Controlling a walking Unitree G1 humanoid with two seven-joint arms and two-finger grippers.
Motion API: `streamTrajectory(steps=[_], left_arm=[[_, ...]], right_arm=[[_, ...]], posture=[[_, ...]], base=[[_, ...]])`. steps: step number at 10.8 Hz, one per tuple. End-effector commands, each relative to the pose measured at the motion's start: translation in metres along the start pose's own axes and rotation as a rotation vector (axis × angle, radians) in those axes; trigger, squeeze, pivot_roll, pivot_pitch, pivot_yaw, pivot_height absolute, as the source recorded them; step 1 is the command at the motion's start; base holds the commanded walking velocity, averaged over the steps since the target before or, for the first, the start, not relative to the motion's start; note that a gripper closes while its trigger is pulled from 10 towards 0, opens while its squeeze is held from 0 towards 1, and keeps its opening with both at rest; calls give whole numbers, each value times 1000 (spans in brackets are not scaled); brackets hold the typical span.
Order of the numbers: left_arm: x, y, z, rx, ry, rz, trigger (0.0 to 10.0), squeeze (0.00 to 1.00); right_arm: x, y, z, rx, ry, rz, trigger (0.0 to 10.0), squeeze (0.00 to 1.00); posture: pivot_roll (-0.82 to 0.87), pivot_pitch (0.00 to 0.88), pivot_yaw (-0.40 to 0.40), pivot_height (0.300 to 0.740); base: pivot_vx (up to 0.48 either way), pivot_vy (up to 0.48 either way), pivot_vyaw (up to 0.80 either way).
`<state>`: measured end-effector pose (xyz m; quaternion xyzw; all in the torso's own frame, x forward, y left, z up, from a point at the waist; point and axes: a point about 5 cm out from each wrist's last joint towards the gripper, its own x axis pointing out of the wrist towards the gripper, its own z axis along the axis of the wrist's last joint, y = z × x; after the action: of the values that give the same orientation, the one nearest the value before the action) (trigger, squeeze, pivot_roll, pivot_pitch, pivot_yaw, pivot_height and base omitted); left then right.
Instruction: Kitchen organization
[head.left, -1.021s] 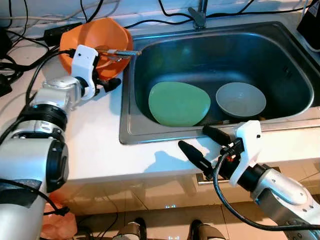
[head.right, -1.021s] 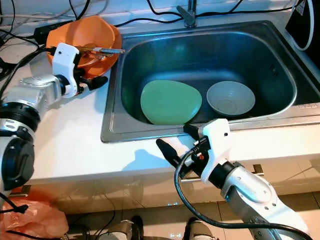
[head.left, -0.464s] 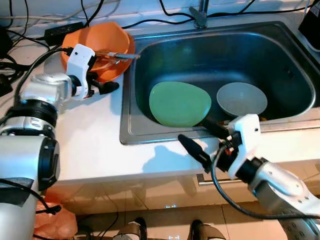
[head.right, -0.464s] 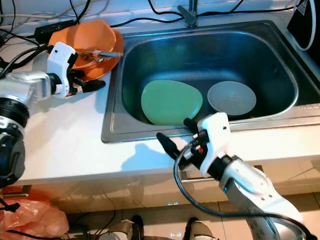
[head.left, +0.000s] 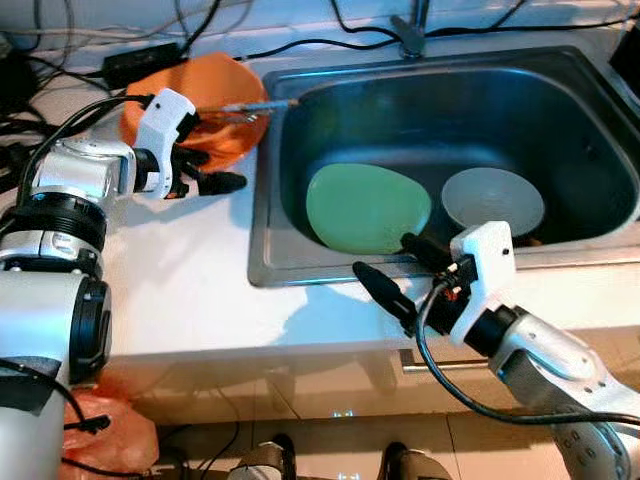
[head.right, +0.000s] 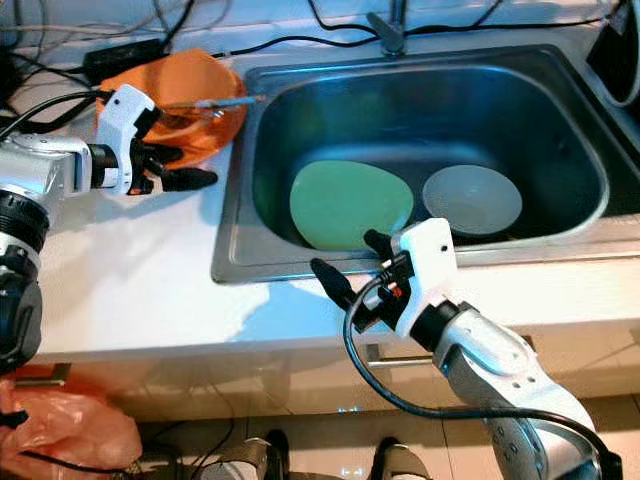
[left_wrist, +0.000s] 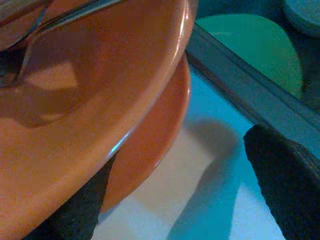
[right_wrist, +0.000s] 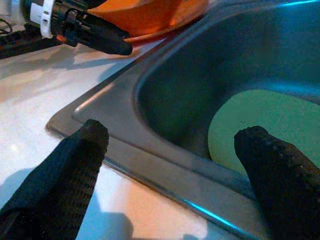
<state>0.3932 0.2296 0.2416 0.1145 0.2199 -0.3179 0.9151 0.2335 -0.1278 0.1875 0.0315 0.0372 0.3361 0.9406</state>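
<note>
Stainless-steel sink basin (head.left: 590, 130), set into a white countertop (head.left: 180, 290).

- Rounded, flat pale-green plate (head.left: 366, 207): lies on the sink floor, toward the robot's left. Probably rigid plastic or melamine, light, likely slick if wet. It lies flat, so little edge is offered; best taken at the rim nearest the front wall.
- Small shallow grey bowl (head.left: 492, 200): just beside the plate, on its right, upright. Probably light and stiff; the raised rim offers a pinch.
- Orange bowl (head.left: 205, 105) sitting in a second orange dish, on the counter at the sink's left rear corner. Holds metal cutlery (head.left: 245, 107) whose handle projects toward the sink. Likely stiff plastic; loose cutlery may slide if it is tilted.

Right gripper (head.left: 400, 272): black fingers spread wide, empty, poised over the sink's front rim.
Left gripper (head.left: 205, 170): fingers spread, one under the orange bowl's rim, the other beside it over the counter; not closed on anything.

Brands, labels, writing: none legible on any item.
</note>
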Motion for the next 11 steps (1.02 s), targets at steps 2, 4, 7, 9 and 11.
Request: streamTrajectory(steps=[2, 4, 7, 9, 11], left_arm=[[0, -3, -37, -76, 167, -87, 10000, 0], [-8, -6, -37, -65, 188, -151, 10000, 0], [-14, -25, -42, -19, 221, -262, 10000, 0], [-18, -47, -31, 38, 203, -339, 10000, 0], [-21, -61, -28, 67, 205, -380, 10000, 0]], right_arm=[[5, 1, -2, -4, -4, 17, 10000, 0], [9, 0, -2, -8, -14, 23, 10000, 0], [13, -2, -1, -14, -25, 30, 10000, 0], [17, -2, 0, -19, -33, 42, 10000, 0], [20, -3, -1, -22, -36, 45, 10000, 0]], posture=[[8, 144, 101, 740], [25, 131, 106, 740], [48, 116, 102, 740], [60, 107, 100, 740], [67, 97, 106, 740]], base=[[0, 0, 0], [0, 0, 0], [0, 0, 0], [0, 0, 0], [0, 0, 0]])
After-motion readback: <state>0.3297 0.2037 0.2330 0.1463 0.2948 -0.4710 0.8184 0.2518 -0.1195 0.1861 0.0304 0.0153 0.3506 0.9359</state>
